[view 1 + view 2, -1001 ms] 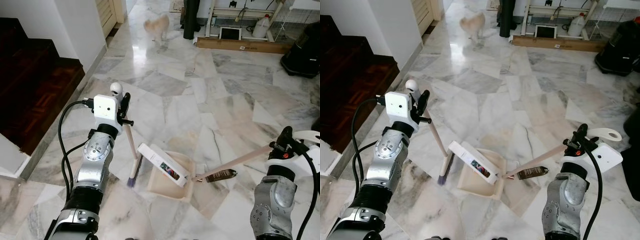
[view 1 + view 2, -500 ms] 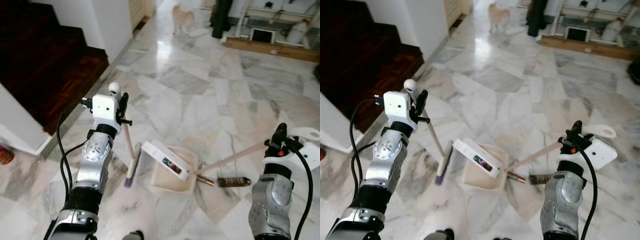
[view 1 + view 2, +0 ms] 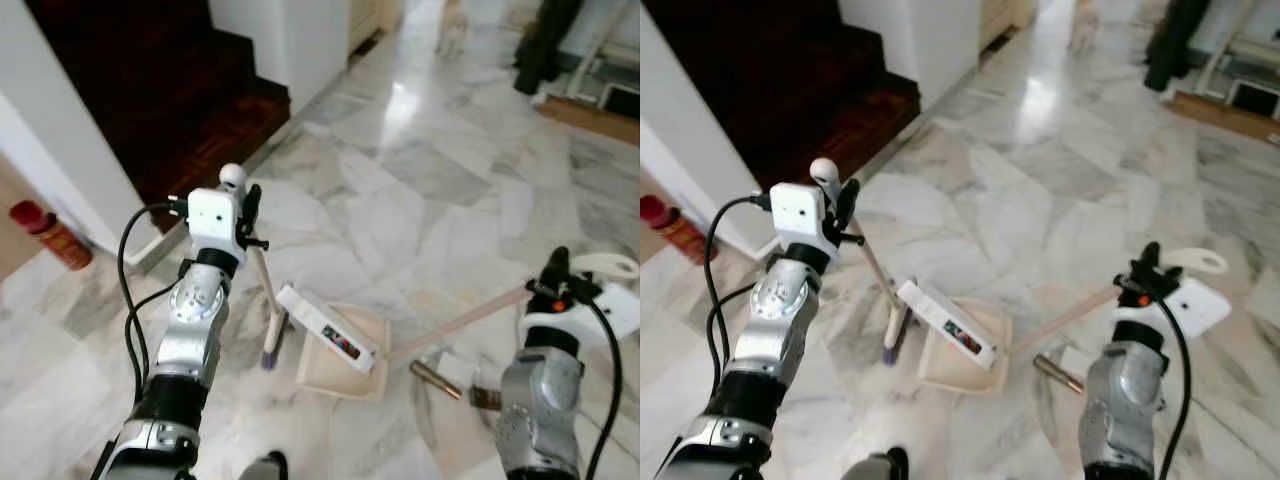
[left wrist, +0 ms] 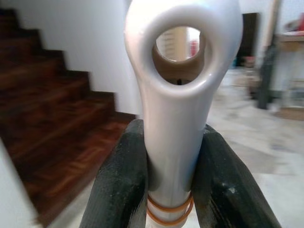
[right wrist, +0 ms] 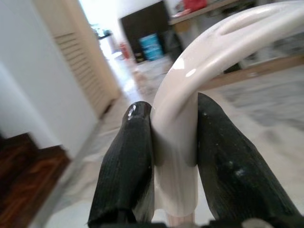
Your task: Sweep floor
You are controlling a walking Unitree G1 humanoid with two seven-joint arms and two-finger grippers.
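Pretty blurry shot, so the small brown piece (image 3: 436, 378) on the floor below the right gripper (image 5: 173, 156) was hard to identify, and the far end of the room was just smears. The floor (image 3: 420, 190) was glossy marble, with dark wooden stairs (image 3: 170, 90) off beyond the left gripper (image 4: 166, 180). That left one was clamped tight on the broom (image 3: 262, 295) handle's white looped end, bristles touching the floor just beside the dustpan (image 3: 345, 360). The right one pinched the dustpan's long handle (image 3: 460, 322) at its curved white top. A white box (image 3: 327, 328) lay tilted on the pan's edge. A red bottle (image 3: 45, 233) stood by the wall, well apart from everything.
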